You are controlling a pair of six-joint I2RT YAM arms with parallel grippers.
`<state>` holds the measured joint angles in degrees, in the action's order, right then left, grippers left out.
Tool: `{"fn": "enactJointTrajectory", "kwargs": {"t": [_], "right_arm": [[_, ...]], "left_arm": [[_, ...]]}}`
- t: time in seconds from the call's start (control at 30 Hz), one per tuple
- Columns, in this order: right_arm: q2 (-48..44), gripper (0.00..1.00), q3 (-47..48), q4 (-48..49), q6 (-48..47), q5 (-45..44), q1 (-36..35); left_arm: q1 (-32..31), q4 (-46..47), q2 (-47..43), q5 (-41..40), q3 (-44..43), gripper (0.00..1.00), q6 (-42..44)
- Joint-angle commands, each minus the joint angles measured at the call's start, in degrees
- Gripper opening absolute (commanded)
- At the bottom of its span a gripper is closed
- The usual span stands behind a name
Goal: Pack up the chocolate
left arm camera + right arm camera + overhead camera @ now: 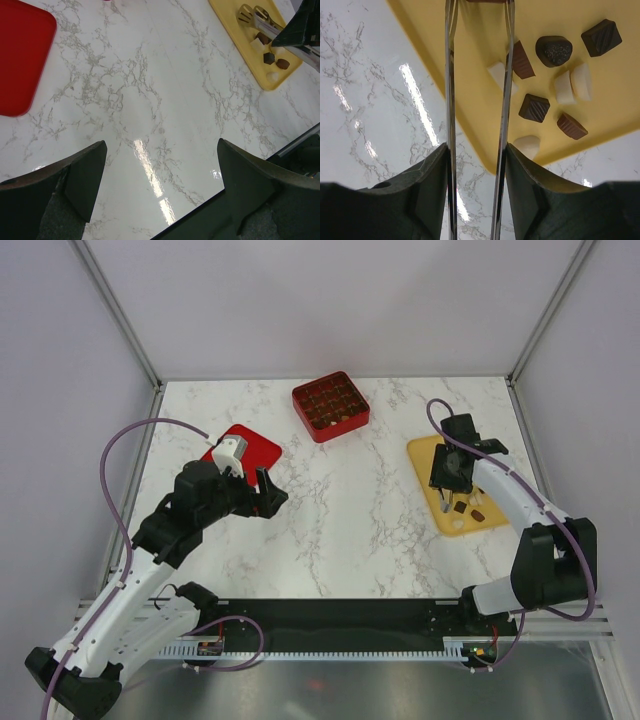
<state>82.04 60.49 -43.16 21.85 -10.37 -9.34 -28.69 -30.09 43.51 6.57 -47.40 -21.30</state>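
- Over the right side of the white marble-patterned table (350, 520), the right gripper (476, 150) hangs above a flat yellow plastic tray (475, 75). Its fingers (525, 180) are clenched on a pair of thin metal tongs (451, 75), whose two blades run forward from between them.
- Small variously shaped chocolate pieces (535, 107) in dark brown, mid brown and pale cream lie loose on the tray. Nearly all of them are to the right of the tongs' right blade.
- One cream piece and one brown wedge lie against that right blade, partly hidden behind it. Another cream piece sits near the tray's edge, just ahead of the right finger's tip.
- At the top edge of the right wrist view a brown sliver shows between the two blades. I cannot tell whether the tongs are pinching it.
- On the left side, the left gripper (161, 150) hovers over bare table with its fingers spread wide and nothing between them, well apart from the chocolate pieces. A flat red rounded-corner panel (20, 55) lies near it.
- A red square gridded box (330, 406) stands at the far middle of the table, apart from both grippers, with brown showing in several cells.
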Motion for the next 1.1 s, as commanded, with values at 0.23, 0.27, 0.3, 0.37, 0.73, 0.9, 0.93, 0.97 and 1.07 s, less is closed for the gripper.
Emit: {"fn": "enactJointTrajectory", "kwargs": {"t": [0.23,0.27,0.3,0.37,0.73,0.9,0.93,0.97,1.07], "right_arm": [[-0.2,0.46,2.8,0.4,-0.6,-1.6,0.3],[-0.3,0.44,4.1,0.0,-0.7,-1.4,0.3],[-0.3,0.43,4.7,-0.8,-0.8,-1.1,0.3],[-0.3,0.43,6.6,-1.4,-0.8,-0.7,0.2],[4.0,0.41,21.5,-2.9,-1.5,4.4,-2.3],[12.6,0.41,31.9,-1.8,-2.1,3.4,-9.4],[15.2,0.41,35.0,-0.8,-2.3,3.2,-10.3],[16.6,0.41,36.7,-0.5,-2.5,3.2,-12.1],[22.5,0.41,42.9,1.1,-2.4,3.2,-13.9]], "left_arm": [[0.2,1.6,-0.2,0.4,-0.2,1.00,1.7],[0.2,1.7,-0.3,0.4,-0.2,1.00,1.7],[0.2,1.6,-0.2,0.3,-0.2,1.00,1.8],[0.2,1.6,-0.3,0.4,-0.2,1.00,1.7],[0.2,1.4,-0.8,0.0,-0.4,1.00,2.1],[0.2,0.9,-0.4,0.6,-1.0,1.00,2.8],[0.2,0.7,-0.4,0.5,-1.6,1.00,3.2],[0.2,-0.2,-0.4,0.2,-1.9,1.00,4.0],[0.2,-0.6,-1.1,-1.7,-1.9,1.00,5.1]]}}
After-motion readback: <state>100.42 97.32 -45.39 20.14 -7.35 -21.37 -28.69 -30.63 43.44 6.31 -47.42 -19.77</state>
